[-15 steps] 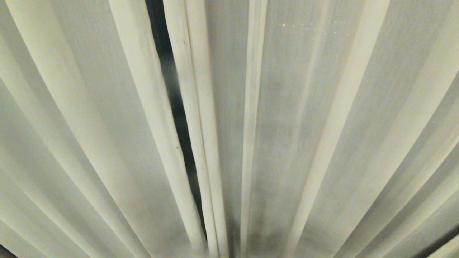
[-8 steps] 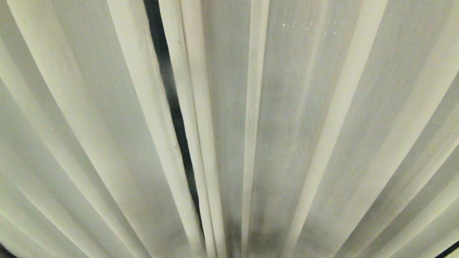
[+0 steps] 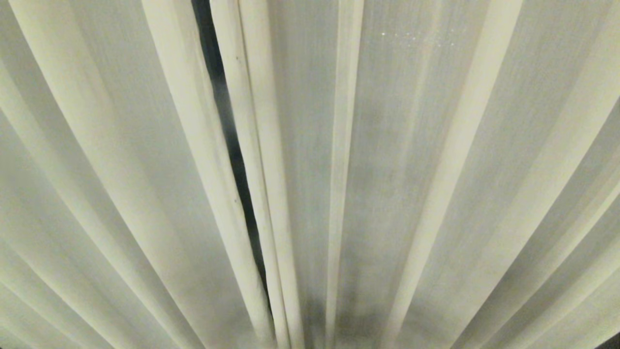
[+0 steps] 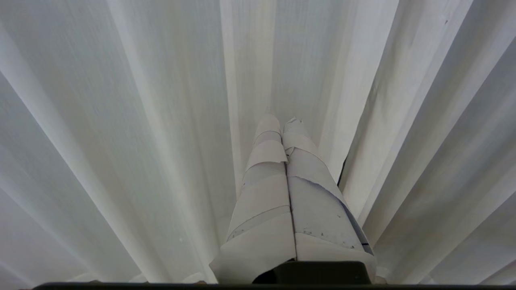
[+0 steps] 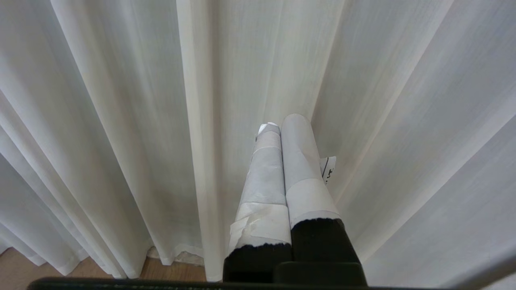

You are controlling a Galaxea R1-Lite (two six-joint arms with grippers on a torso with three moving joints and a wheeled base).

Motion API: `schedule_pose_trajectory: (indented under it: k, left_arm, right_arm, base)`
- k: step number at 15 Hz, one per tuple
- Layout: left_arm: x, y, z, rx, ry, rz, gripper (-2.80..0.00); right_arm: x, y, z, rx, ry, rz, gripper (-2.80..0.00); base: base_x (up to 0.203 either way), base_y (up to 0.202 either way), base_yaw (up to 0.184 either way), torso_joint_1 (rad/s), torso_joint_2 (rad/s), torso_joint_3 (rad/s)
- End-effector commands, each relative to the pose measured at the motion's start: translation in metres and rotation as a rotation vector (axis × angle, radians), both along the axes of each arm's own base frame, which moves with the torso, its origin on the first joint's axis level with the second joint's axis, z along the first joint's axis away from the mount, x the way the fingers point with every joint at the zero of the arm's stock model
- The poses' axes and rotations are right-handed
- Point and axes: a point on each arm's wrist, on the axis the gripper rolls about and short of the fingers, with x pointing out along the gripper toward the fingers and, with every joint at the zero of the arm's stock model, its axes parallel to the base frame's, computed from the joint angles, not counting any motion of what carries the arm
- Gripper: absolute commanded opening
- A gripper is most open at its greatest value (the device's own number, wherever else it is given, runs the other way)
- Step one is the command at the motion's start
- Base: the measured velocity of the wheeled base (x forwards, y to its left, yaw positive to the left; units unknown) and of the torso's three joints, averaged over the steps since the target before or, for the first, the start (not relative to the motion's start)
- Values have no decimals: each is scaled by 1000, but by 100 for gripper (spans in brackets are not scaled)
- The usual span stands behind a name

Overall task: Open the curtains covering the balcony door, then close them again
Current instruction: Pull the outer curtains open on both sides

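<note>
Cream pleated curtains (image 3: 416, 174) fill the whole head view, hanging shut. A narrow dark slit (image 3: 232, 145) runs between two panels left of centre; of the balcony door only that darkness shows. Neither arm appears in the head view. In the left wrist view my left gripper (image 4: 281, 121) is shut with nothing in it, its tape-wrapped fingers pressed together and pointing at the curtain folds (image 4: 121, 121). In the right wrist view my right gripper (image 5: 282, 123) is likewise shut and empty, close to the curtain (image 5: 121, 121).
A strip of wooden floor (image 5: 24, 268) shows under the curtain hem in the right wrist view. A thin dark gap (image 4: 342, 171) lies between folds beside the left gripper's fingers.
Some middle folds in the head view have shifted slightly, with the dark slit drifting a little to the left and the dark bottom corners shrinking. The camera has stayed in place; the curtains have swayed slightly.
</note>
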Motion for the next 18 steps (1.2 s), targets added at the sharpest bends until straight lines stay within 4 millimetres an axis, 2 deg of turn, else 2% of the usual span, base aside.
schedule_pose_trajectory:
  k: [1, 18]
  left_arm:
    - [0, 0, 0, -1, -1, 0, -280]
    - [0, 0, 0, 1, -1, 0, -280]
  right_arm:
    - [0, 0, 0, -1, -1, 1, -280]
    - [0, 0, 0, 0, -1, 1, -280]
  base:
    - [0, 0, 0, 0, 0, 0]
    - [0, 0, 0, 0, 0, 0]
